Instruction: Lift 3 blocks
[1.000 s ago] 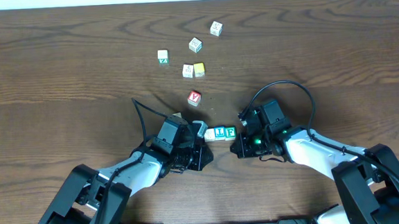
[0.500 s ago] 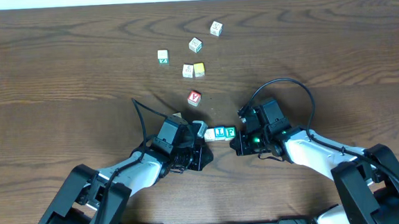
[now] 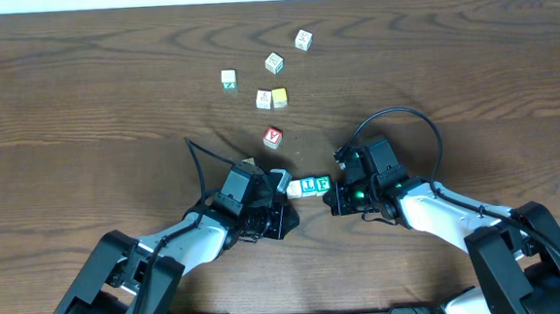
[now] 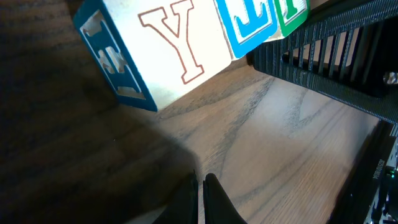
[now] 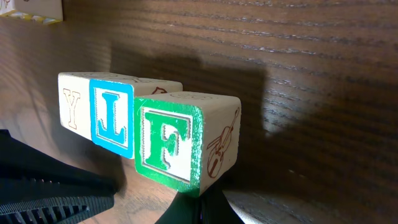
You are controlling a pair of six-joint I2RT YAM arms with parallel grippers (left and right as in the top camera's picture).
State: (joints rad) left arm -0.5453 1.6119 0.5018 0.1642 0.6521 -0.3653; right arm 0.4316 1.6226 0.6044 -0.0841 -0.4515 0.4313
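Note:
Three blocks stand side by side in a tight row: a cream one with a red "Y" outline [image 3: 295, 187] [image 4: 180, 43] [image 5: 73, 109], a blue "T" one [image 3: 308, 185] [image 4: 249, 25] [image 5: 113, 121], and a green "F" one [image 3: 323, 185] [image 4: 292, 12] [image 5: 168, 143]. My left gripper [image 3: 284, 183] [image 4: 200, 186] is shut at the cream end. At the green end my right gripper [image 3: 334, 191] [image 5: 200, 202] is shut, its tips touching that block's lower corner. In the right wrist view the row casts a shadow on the wood behind it. Whether the left tips touch the cream block is unclear.
A red "Y" cube [image 3: 273, 136] lies just beyond the row. Farther back sit a yellow cube [image 3: 279, 98] beside a pale one [image 3: 264, 100], and three more cubes [image 3: 228, 78] [image 3: 273, 63] [image 3: 303, 40]. The right arm's ribbed body [image 4: 336, 56] is close to the row.

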